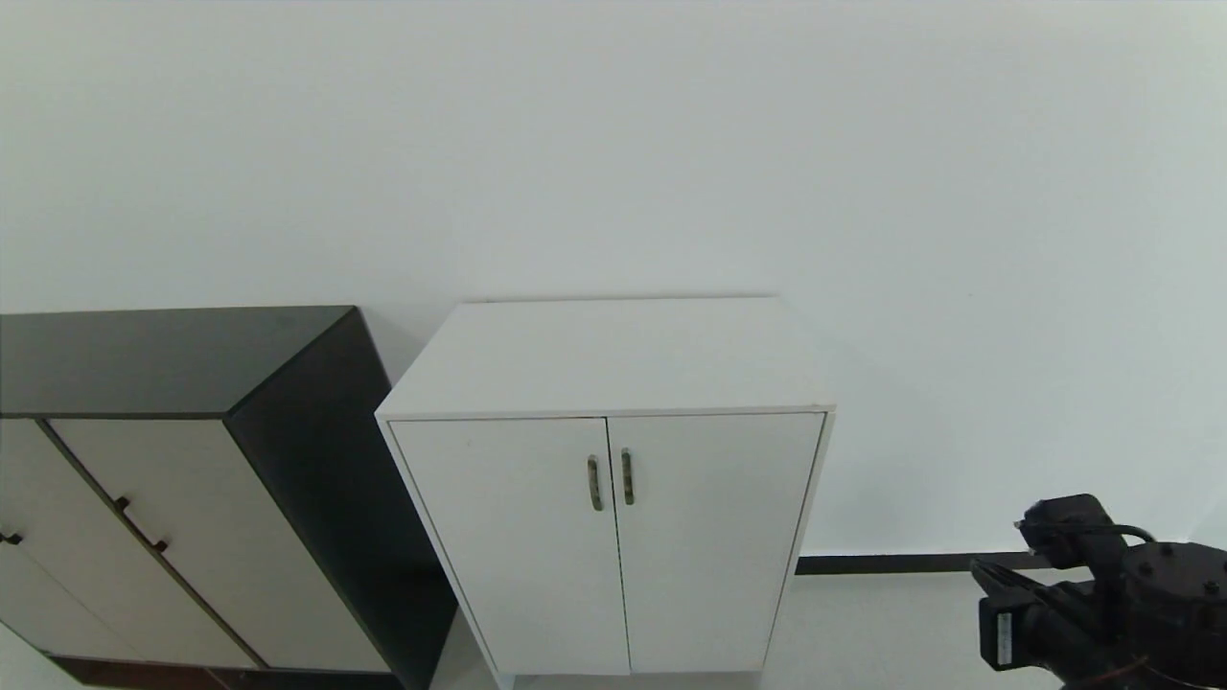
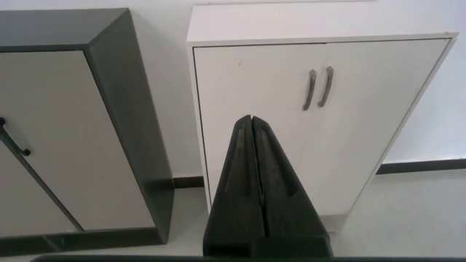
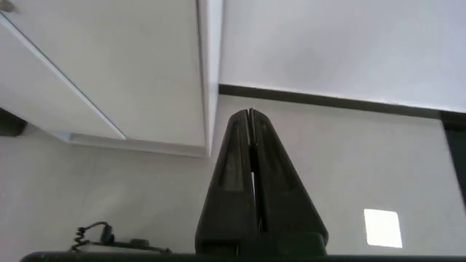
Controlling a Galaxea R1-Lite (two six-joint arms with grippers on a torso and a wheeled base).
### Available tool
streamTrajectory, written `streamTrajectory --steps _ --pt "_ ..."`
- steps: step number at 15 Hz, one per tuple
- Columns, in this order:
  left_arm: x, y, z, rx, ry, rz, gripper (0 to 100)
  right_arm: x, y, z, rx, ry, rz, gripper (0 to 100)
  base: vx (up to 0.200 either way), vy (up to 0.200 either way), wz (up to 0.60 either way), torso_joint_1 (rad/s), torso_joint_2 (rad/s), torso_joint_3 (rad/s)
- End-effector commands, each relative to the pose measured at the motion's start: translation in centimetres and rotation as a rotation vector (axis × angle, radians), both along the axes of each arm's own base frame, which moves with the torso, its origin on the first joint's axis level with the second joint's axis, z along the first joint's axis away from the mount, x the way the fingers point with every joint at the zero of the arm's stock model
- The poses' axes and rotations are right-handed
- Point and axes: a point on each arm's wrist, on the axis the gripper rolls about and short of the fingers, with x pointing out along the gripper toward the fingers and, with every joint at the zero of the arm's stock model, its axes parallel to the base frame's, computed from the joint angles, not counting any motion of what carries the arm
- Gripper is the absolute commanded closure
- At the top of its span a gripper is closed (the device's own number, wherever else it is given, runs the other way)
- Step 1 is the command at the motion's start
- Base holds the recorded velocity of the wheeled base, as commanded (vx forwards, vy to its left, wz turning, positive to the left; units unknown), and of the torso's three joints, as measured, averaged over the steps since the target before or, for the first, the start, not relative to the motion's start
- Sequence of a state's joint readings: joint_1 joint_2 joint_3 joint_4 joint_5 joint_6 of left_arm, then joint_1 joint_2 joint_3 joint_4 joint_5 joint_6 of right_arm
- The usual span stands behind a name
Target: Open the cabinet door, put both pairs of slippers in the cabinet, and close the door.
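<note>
The white cabinet [image 1: 613, 537] stands against the wall with both doors shut. Its two greenish handles [image 1: 611, 479] sit side by side at the middle seam. In the left wrist view the cabinet [image 2: 291, 124] faces my left gripper [image 2: 251, 119], which is shut with nothing in it and held some way back from the doors, level with their lower half. My right gripper [image 3: 251, 114] is shut and empty too, in the air well above the floor, back from the cabinet and to its right. Part of the right arm [image 1: 1102, 594] shows at the lower right of the head view.
A dark cabinet [image 1: 192, 479] with pale doors stands close on the white cabinet's left, with a narrow gap between them. A black skirting strip [image 1: 891, 563] runs along the wall at the right. Open pale floor [image 3: 349, 175] lies right of the cabinet, and a coiled cable [image 3: 95, 234] shows in front of the cabinet, at the lower left of the right wrist view.
</note>
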State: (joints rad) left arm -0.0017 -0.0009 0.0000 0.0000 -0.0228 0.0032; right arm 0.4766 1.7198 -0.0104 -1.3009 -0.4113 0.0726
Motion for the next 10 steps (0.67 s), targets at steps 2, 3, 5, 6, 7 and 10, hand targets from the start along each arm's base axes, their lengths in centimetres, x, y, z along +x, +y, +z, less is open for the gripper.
streamTrajectory --steps 2,3,5,6,7,10 --pt "0.0 0.0 0.0 0.0 0.001 -0.002 100 -6.6 -2.9 3.5 0.015 -0.037 0.019 100 0.0 0.0 0.0 0.0 0.0 0.0" --pt "0.0 0.0 0.0 -0.002 0.001 -0.002 100 -7.2 -3.2 3.5 0.012 -0.033 0.019 100 0.0 0.0 0.0 0.0 0.0 0.0" --pt "0.0 0.0 0.0 0.0 0.001 -0.002 100 -11.0 -5.2 3.3 0.04 -0.012 0.104 100 0.0 0.0 0.0 0.0 0.0 0.0" --pt "0.0 0.0 0.0 0.0 0.001 0.0 100 -12.5 -5.9 2.9 0.064 -0.006 0.164 100 0.0 0.0 0.0 0.0 0.0 0.0" --pt "0.0 0.0 0.0 0.0 0.001 -0.002 100 -13.8 -6.5 2.2 0.082 0.01 0.216 100 0.0 0.0 0.0 0.0 0.0 0.0" --pt "0.0 0.0 0.0 0.0 0.001 0.0 100 -16.1 -7.3 1.1 0.142 0.006 0.4 100 0.0 0.0 0.0 0.0 0.0 0.0"
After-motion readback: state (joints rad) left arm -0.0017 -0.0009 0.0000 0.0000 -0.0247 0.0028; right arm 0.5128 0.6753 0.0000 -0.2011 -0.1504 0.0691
